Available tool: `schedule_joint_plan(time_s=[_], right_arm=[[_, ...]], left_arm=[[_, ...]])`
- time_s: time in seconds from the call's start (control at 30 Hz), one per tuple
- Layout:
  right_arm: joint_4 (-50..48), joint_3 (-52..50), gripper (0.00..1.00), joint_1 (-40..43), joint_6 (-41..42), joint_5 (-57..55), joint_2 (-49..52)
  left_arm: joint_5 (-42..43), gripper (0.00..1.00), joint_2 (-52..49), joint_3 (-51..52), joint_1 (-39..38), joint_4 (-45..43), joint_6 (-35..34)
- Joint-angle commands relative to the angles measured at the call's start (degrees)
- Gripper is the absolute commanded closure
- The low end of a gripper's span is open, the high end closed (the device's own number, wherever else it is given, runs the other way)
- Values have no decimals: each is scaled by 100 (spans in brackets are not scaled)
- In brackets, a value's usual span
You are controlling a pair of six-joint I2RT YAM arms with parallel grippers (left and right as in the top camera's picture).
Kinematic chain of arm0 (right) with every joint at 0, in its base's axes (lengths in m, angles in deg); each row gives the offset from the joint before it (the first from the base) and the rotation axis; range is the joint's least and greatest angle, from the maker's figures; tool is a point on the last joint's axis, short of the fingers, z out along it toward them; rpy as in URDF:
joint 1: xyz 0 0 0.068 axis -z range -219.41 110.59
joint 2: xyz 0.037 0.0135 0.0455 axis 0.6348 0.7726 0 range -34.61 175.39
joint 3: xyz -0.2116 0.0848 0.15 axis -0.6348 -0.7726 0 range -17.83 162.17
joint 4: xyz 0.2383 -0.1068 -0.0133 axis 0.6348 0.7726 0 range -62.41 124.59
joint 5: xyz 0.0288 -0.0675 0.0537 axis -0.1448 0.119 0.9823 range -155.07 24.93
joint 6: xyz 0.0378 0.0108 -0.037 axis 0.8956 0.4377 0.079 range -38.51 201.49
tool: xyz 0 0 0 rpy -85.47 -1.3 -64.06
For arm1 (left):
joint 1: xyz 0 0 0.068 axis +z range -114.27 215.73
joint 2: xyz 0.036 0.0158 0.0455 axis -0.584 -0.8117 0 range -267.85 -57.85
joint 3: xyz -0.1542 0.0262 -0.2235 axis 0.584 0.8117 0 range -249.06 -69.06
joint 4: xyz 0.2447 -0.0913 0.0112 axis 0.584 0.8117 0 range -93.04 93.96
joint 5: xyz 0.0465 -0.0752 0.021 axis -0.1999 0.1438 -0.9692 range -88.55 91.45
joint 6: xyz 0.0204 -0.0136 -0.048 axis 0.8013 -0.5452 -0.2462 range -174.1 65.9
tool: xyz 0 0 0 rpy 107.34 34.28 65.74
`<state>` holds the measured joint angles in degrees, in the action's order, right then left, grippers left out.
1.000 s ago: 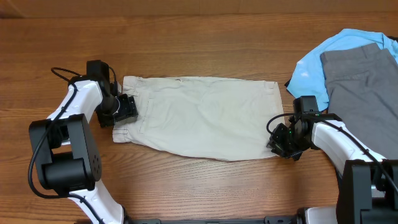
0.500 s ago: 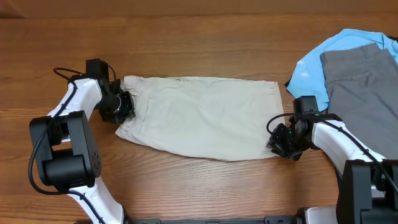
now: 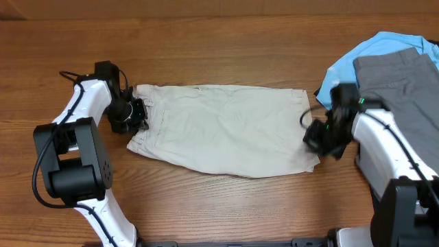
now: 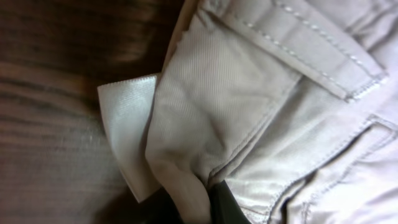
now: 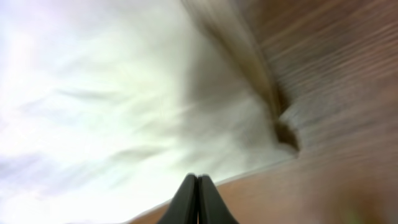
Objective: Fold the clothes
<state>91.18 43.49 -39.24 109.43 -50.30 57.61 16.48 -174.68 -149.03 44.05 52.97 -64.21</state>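
Observation:
The clothes, beige shorts [image 3: 226,127], lie spread flat across the middle of the table, waistband to the left. My left gripper [image 3: 134,116] is shut on the waistband's middle. In the left wrist view a fold of the shorts [image 4: 249,93] is pinched at my left gripper [image 4: 198,208], beside a white label [image 4: 127,121]. My right gripper [image 3: 317,140] hovers at the right leg hem. In the blurred right wrist view my right gripper [image 5: 198,180] is shut, fingers pressed together with nothing seen between them, above the shorts [image 5: 93,93].
A light blue shirt [image 3: 343,72] with grey shorts [image 3: 401,96] on top lies at the back right, close behind my right arm. Bare wooden table [image 3: 226,41] runs along the back and front of the shorts.
My left gripper has closed on the waistband's middle and bunched it slightly. My right gripper has shut fully and swung toward the back along the hem, whose lower corner shifted right.

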Motion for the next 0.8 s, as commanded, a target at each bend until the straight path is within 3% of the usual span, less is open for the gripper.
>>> schedule_joint_plan(time_s=[0.0,0.33,0.57,0.77], right_arm=[[356,1123,96,-280,-544,925,-50],[-258,929,96,-1484,-133,1344,26],[-1532,131,96,-2422,514,1346,153],[-2806,-516,96,-2990,669,1799,205]], left_arm=[[162,96,-111,-599,-57,437,33],[166,96,-109,-2140,-103,2031,251],[155,96,-109,-2876,-385,2756,393],[155,96,-109,-3034,-590,2881,391]])
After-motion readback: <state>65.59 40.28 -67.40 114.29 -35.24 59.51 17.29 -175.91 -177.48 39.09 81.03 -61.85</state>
